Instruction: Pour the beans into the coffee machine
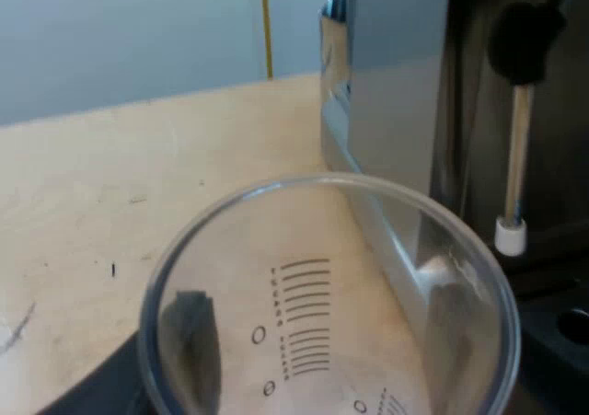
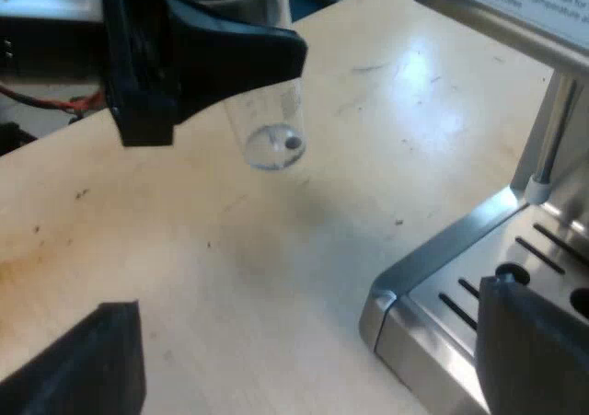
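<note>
The big espresso machine [image 1: 396,93] stands near your left gripper, with its shiny side toward the glass. Under both grippers is the wooden table [image 1: 138,176].

Your right gripper [image 2: 308,351] has its fingers spread wide, with nothing between them. It hangs low by the machine's drip tray [image 2: 460,286]. I think it sits there so it is out of the way.

Your left gripper [image 2: 253,42] is pinching the measuring glass [image 2: 269,121], one dark finger on each side. It holds the glass up off the table, with the open mouth toward its own wrist. That looks close to upright, so nothing can spill.

The glass looks almost empty. Right at its bottom is one tiny dark bit [image 2: 293,143], maybe a bean. So either the pour is done, or there is very little to pour. If it is not done, the glass must go up over the top of the machine and tip there.
</note>
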